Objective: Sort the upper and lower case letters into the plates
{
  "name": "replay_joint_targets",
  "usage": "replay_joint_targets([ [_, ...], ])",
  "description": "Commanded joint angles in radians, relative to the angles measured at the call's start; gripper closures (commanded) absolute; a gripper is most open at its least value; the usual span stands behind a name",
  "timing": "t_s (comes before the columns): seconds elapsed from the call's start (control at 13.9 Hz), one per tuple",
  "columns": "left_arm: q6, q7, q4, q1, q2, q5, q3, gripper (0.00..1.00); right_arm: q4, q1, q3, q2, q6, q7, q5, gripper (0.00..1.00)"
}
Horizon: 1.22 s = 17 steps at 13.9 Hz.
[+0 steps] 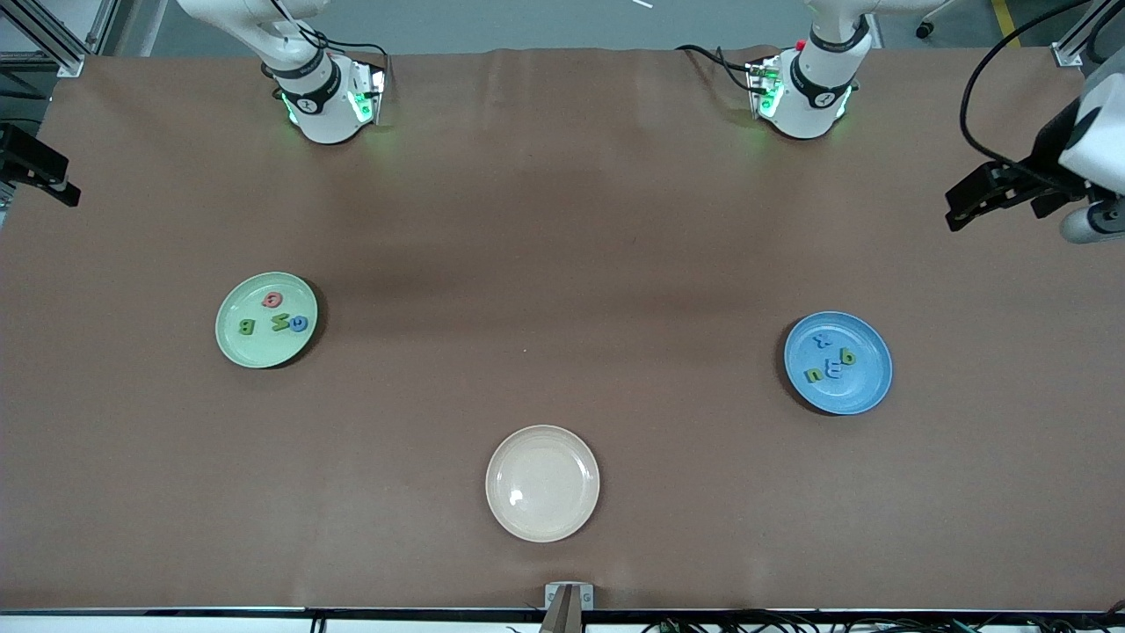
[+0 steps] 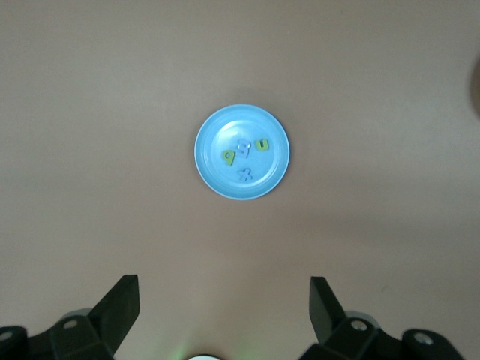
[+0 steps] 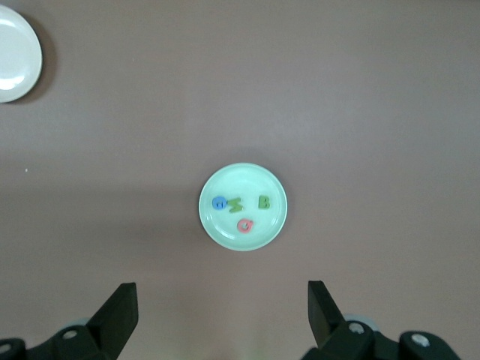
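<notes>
A wide brown table (image 1: pixel 562 220) fills the front view, with both robot bases along its upper edge. Three round plates lie on it, well apart. Taking the table's middle as the centre of a clock face in the front view, the cream-white plate (image 1: pixel 542 483) lies at six o'clock, nearest the front camera, and it holds nothing. The mint green plate (image 1: pixel 266 319) lies at about nine o'clock, toward the right arm's end. The bright blue plate (image 1: pixel 838 362) lies at about three o'clock, toward the left arm's end.

The left gripper (image 2: pixel 225 315) hangs high over the blue plate with its jaws spread wide, grasping nothing. The right gripper (image 3: pixel 222 319) hangs high over the green plate, likewise released and empty.

Four capital letters rest in the green plate: a pink G (image 1: pixel 273 300), a green B (image 1: pixel 248 328), a green N (image 1: pixel 280 322) and a blue Q (image 1: pixel 299 323). Four small letters (image 1: pixel 831 362) cluster in the blue plate, among them a green b and a blue x.

No letter lies loose on the table, so the sorting looks finished. Judging from this, the next move calls only for both arms to hold clear or retire.
</notes>
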Motion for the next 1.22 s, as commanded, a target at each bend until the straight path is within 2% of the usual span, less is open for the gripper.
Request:
replay_joint_targets([
  [0.0,-0.004,0.052,-0.072,0.034,-0.063,-0.037,0.000,0.00,0.004,-0.011,0.010,0.005,0.026,0.013,0.001,0.00],
  [0.5,0.025,0.051,-0.114,0.023,-0.088,-0.030,-0.013,0.00,-0.013,-0.011,0.008,0.005,0.054,0.015,0.002,0.00],
  [1.15,0.034,0.060,-0.103,0.032,-0.082,-0.030,-0.041,0.00,-0.030,-0.009,0.008,0.003,0.043,0.015,0.001,0.00],
])
